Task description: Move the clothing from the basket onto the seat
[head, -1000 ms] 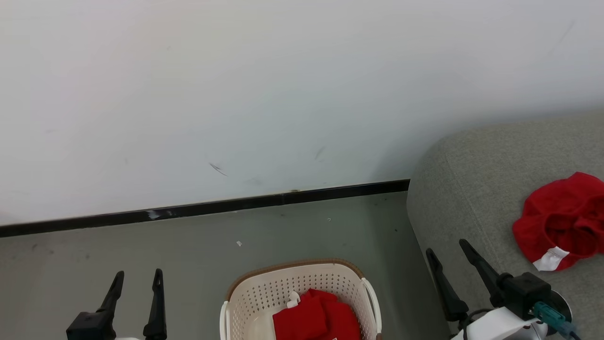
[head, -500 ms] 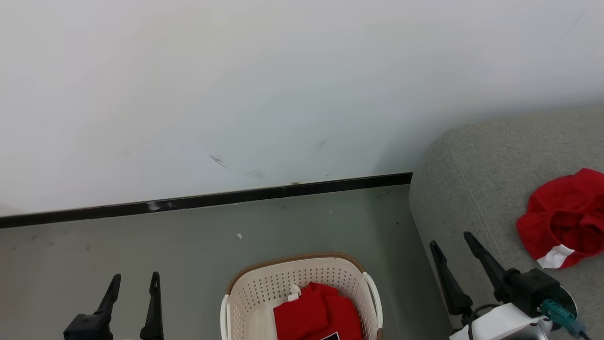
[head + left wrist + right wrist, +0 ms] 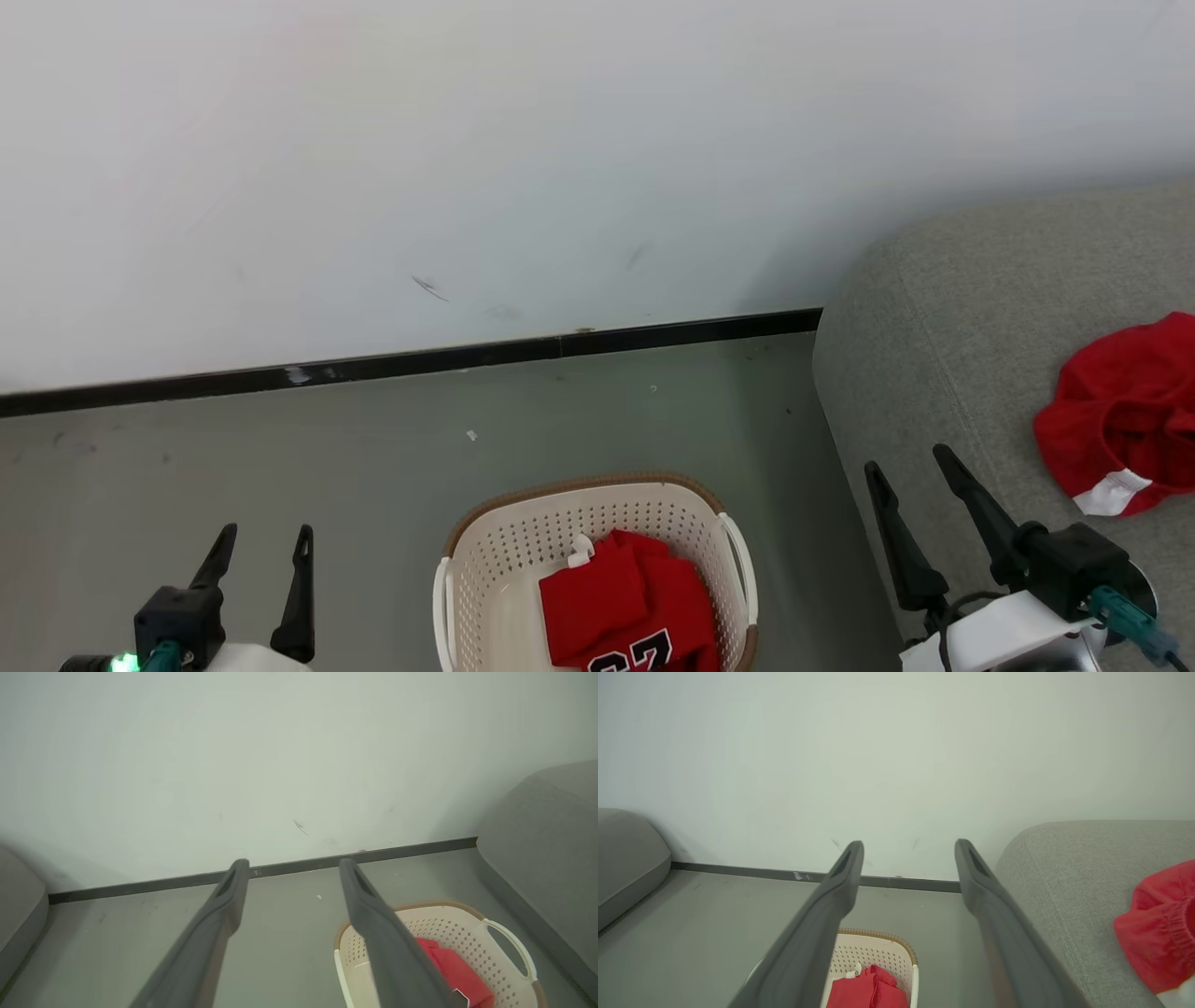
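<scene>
I read task as partly done.
- Left gripper (image 3: 266, 532): left of basket (image 3: 579, 487), jaws spread, empty.
- Right gripper (image 3: 906, 459): right of basket, by seat (image 3: 934, 327) edge, jaws spread, nothing held.
- Basket on grey floor (image 3: 373, 448), holds folded red garment (image 3: 616, 607), numerals up. Whether more lies beneath, I cannot tell.
- Right of basket, farther off: crumpled red garment (image 3: 1120, 420) with white band lies on seat, so that one is not yet delivered.
- Left to do, I judge: carry seat's garment across to basket.
- Beyond basket: black skirting (image 3: 467, 357), white wall (image 3: 467, 140).
</scene>
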Controlling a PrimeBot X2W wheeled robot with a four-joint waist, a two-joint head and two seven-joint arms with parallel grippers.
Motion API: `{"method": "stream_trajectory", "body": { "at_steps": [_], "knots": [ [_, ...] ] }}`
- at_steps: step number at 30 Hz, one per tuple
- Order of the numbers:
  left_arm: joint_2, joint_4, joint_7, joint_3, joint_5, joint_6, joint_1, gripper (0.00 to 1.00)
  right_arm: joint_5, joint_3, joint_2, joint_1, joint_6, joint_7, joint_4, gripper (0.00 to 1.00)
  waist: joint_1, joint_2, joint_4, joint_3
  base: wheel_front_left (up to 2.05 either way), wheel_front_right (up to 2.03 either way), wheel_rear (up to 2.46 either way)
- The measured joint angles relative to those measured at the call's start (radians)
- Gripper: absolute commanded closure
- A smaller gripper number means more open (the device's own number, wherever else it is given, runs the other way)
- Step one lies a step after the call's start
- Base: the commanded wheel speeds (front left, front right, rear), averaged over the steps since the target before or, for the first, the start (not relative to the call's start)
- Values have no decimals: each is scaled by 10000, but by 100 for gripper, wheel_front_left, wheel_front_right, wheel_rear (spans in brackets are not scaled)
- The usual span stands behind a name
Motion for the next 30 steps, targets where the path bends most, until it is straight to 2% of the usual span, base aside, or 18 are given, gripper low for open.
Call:
{"method": "stream_trajectory", "body": {
  "at_steps": [12,30],
  "knots": [
    [-31,500,702,-765,255,-531,-1522,0,-23,-1085,25,-81,-2,0,-713,0,0,0,-148,844,0,0,0],
    [-865,1839,1319,-2247,1072,-1398,-3695,0,4,-1540,33,-1168,-2,-2,-1657,0,0,0,-591,2625,0,0,0]
  ]
}}
